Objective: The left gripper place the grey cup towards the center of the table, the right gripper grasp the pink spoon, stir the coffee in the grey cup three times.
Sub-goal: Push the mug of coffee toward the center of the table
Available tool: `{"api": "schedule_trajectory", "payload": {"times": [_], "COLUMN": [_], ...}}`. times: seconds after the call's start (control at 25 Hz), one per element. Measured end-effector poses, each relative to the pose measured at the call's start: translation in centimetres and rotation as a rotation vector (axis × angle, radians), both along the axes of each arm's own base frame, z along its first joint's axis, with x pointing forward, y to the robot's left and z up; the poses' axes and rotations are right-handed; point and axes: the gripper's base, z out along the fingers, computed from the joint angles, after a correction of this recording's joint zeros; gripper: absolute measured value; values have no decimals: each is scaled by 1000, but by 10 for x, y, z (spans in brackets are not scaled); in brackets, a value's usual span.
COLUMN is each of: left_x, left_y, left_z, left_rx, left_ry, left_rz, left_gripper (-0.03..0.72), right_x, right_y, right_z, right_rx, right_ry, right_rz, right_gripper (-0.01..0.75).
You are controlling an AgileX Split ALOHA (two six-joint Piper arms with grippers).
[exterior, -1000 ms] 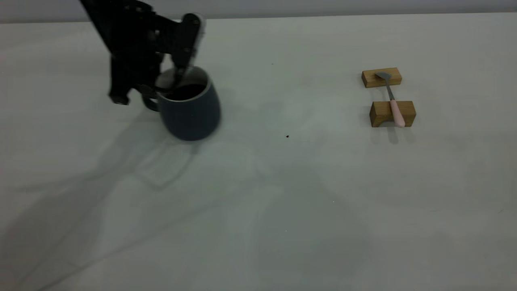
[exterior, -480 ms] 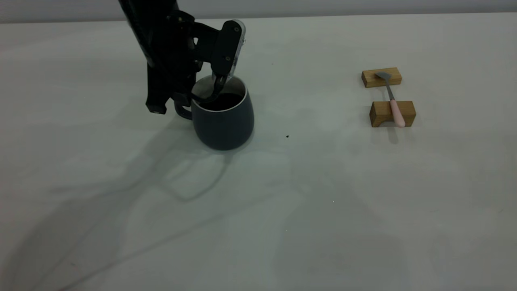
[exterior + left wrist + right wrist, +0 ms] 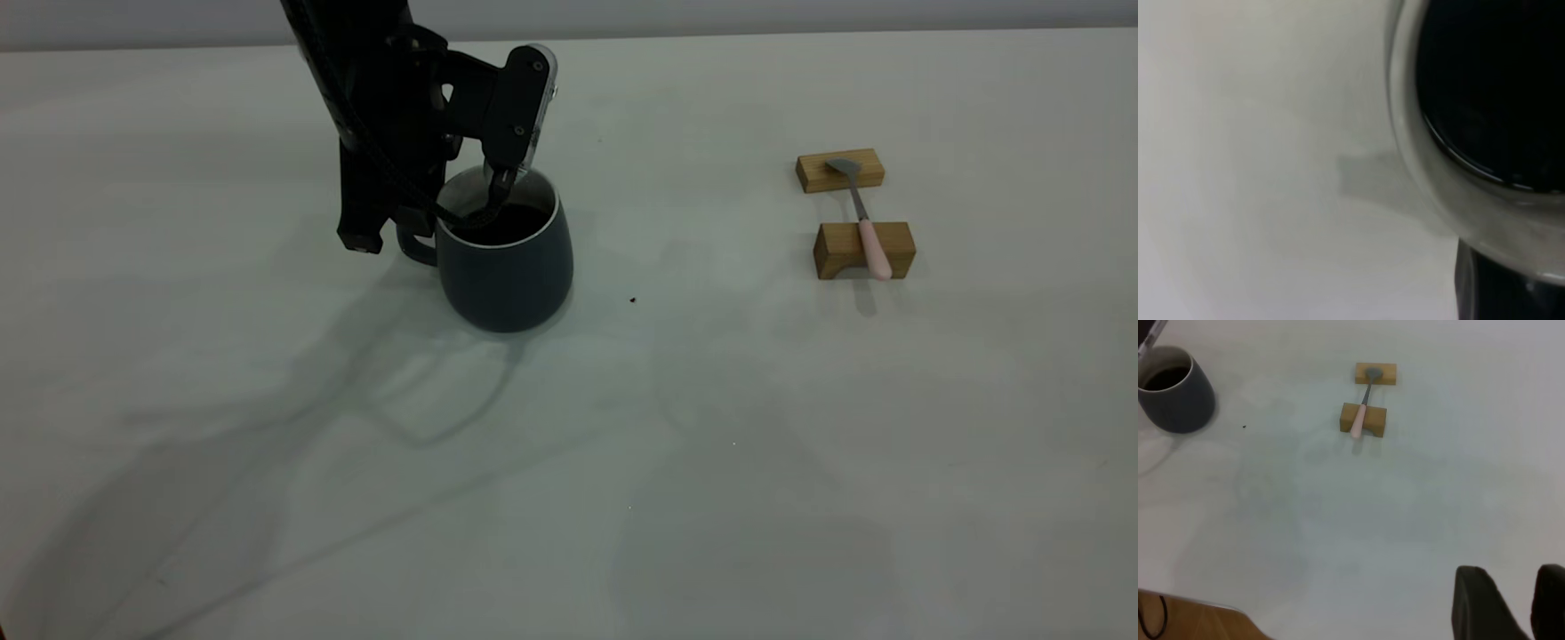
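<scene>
Spoon-wise, I'm eyeing the pink spoon (image 3: 873,246) lying across two wooden blocks (image 3: 862,250) at right of frame, handle pointing toward the bottom. Left gripper (image 3: 471,209) is clamping the grey cup's handle left of center; right gripper (image 3: 1511,603), fingers apart, is hanging well away.

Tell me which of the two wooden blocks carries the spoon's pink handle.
The nearer block, closest to the exterior camera: the pink spoon lays its handle across it, while the farther block holds only the metal bowl.
</scene>
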Motion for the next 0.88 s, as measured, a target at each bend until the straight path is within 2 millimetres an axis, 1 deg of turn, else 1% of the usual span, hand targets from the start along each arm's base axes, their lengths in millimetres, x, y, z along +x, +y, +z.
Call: {"api": "schedule_trajectory", "payload": {"times": [0.08,0.44,0.56,0.64,0.72,0.8,0.88], "left_x": [0,0,0,1,2,2,0], "left_y": [0,-1,0,0,1,2,6], "left_z": [0,0,8,22,43,68,96], "left_rx": [-1,-4,0,5,0,-21,-59], "left_ry": [0,-4,-6,-10,-25,-38,-56], "left_rz": [1,0,3,15,51,134,263], "left_gripper": [266,495,554,578,586,586,586], "right_x": [0,0,0,0,0,0,0], "right_y": [0,0,0,0,0,0,0], "right_z": [0,0,0,0,0,0,0], "right_rx": [0,0,0,0,0,0,0], "right_ry": [0,0,0,0,0,0,0], "right_rz": [0,0,0,0,0,0,0], "right_gripper": [237,237,237,237,237,237,237]}}
